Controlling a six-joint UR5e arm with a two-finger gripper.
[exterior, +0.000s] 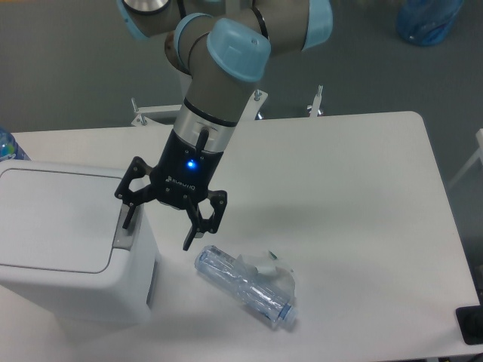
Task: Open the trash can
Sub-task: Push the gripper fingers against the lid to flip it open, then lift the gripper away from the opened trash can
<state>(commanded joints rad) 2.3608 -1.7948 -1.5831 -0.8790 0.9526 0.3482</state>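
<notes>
The trash can (68, 234), a boxy white bin with a flat lid lying shut, stands at the table's left front. Its grey push tab (125, 232) runs along the lid's right edge. My gripper (157, 232) hangs open just right of the bin. Its left finger (125, 215) is over the push tab; I cannot tell whether it touches. Its right finger (193, 235) hangs over the table beside the bin. Nothing is between the fingers.
A crushed clear plastic bottle (246, 286) lies on the white table (355, 196) just right of and below the gripper. A blue bottle cap (7, 145) peeks in at the far left behind the bin. A blue bag (426, 19) sits on the floor beyond the table.
</notes>
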